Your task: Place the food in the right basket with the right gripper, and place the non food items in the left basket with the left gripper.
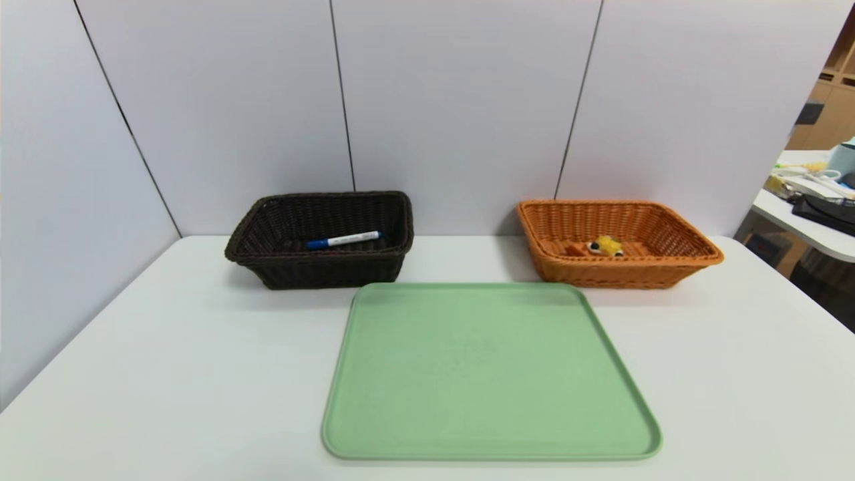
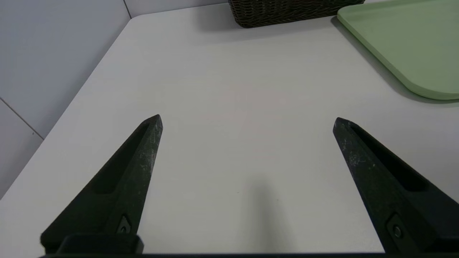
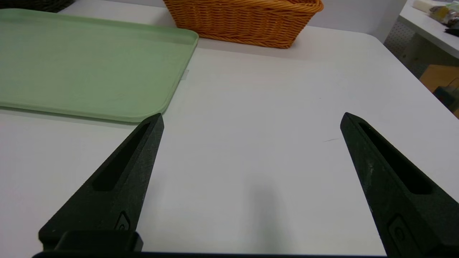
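Observation:
The dark brown left basket (image 1: 267, 227) stands at the back left of the table, with the white marker pen (image 1: 344, 239) with blue cap lying inside it. In the orange right basket (image 1: 668, 230) at the back right lies the food, a waffle wedge (image 1: 604, 246) with yellow fruit and dark berries. The red duck is hidden. Neither arm appears in the head view. My left gripper (image 2: 247, 120) hangs open over bare table, near the table's left side, with the dark basket (image 2: 287, 12) ahead. Open too, my right gripper (image 3: 252, 118) hovers over bare table beside the tray, the orange basket (image 3: 244, 21) beyond it.
A large green tray (image 1: 491, 374) lies in the middle of the white table, in front of both baskets, its corners showing in both wrist views (image 2: 405, 46) (image 3: 89, 64). Grey wall panels close the back and left. A cluttered side table (image 1: 815, 200) stands off to the right.

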